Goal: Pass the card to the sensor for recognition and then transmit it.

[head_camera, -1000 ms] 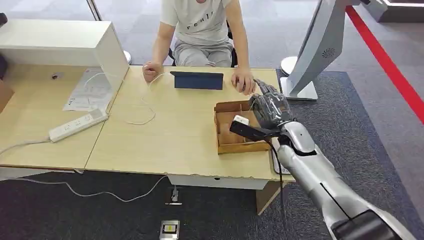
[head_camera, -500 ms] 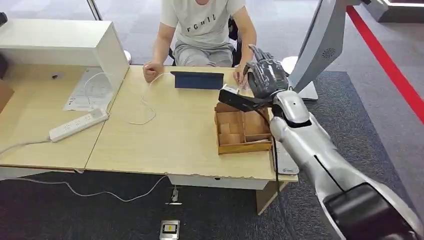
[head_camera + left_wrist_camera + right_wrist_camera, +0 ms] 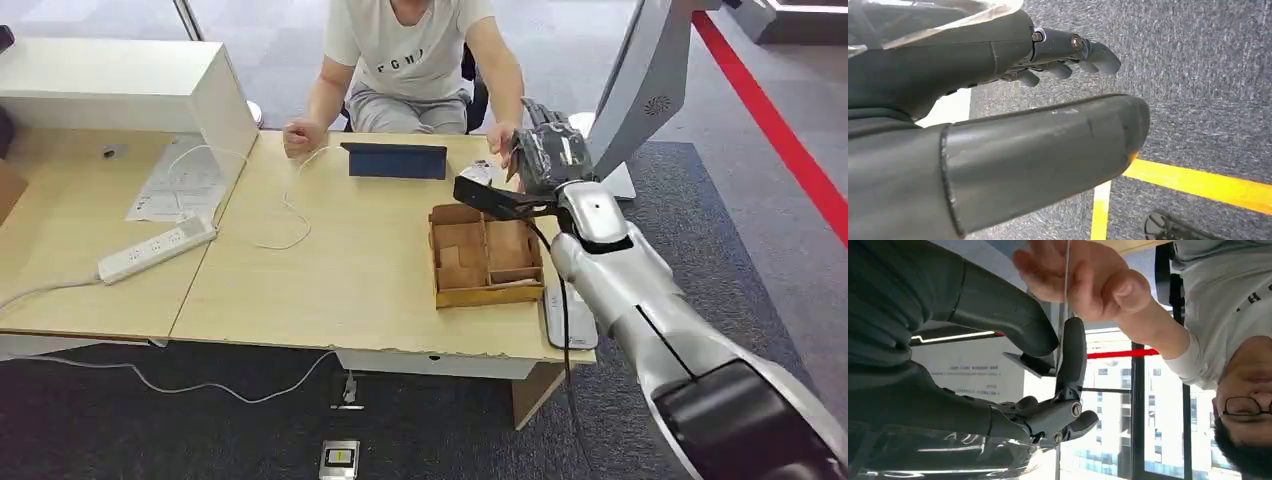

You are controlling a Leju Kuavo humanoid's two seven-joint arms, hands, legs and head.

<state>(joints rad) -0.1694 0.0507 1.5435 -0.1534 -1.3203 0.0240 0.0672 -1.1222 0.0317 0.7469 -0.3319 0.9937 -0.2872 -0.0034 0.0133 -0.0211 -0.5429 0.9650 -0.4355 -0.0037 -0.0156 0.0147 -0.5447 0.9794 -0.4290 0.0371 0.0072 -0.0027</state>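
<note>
Head view: one right hand [image 3: 548,155] is raised over the far right corner of the one table [image 3: 350,290], at 3 o'clock from the single dark blue tablet [image 3: 397,160]; one person [image 3: 420,60] sits at 12 o'clock behind it. Right wrist view: one card [image 3: 1066,290] shows edge-on as a thin line, pinched between the thumb and a dark finger [image 3: 1073,355], while one person's hand [image 3: 1083,282] grasps its far end (both hold it at once). The person's other hand [image 3: 297,138] lies fisted at 9 o'clock from the tablet. One wooden tray [image 3: 440,262] with several compartments sits at 5 o'clock from the tablet; one white power strip [image 3: 155,250] lies at 8 o'clock, one sheet of paper [image 3: 175,185] beyond it. Left wrist view: the left hand [image 3: 1013,100] hangs over grey carpet [image 3: 1198,75], fingers loosely apart, grasping nothing; two yellow floor lines [image 3: 1198,182] meet beneath it.
</note>
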